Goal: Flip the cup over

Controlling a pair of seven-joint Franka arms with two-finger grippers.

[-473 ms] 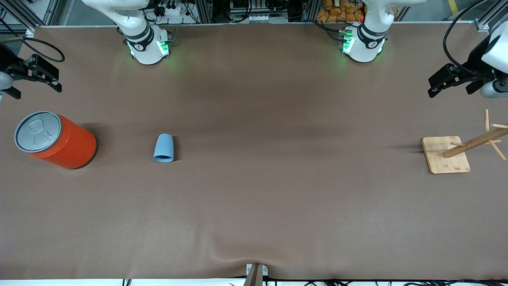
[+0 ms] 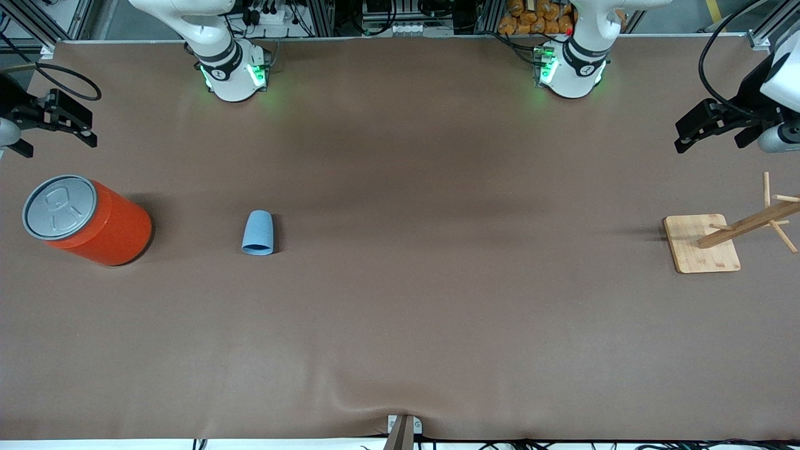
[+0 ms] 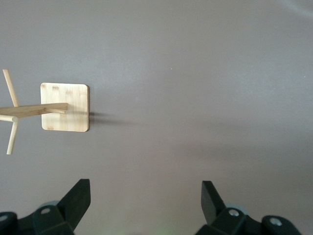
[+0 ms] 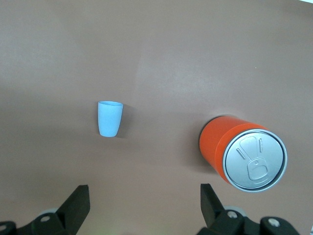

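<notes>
The light-blue cup [image 2: 257,232] is on the brown table, lying on its side, beside the orange can toward the right arm's end. It also shows in the right wrist view [image 4: 109,119]. My right gripper [image 2: 59,140] is open and empty, up in the air over the table edge at its own end, apart from the cup; its fingers show in the right wrist view [image 4: 144,196]. My left gripper [image 2: 709,145] is open and empty over its end of the table, above the wooden rack, and shows in the left wrist view [image 3: 146,193].
A large orange can [image 2: 87,220] with a grey pull-tab lid stands near the cup, also in the right wrist view [image 4: 244,152]. A wooden peg rack on a square base [image 2: 701,244] stands at the left arm's end, also in the left wrist view [image 3: 65,107].
My right gripper has not moved. The cup, the can and the rack have not moved.
</notes>
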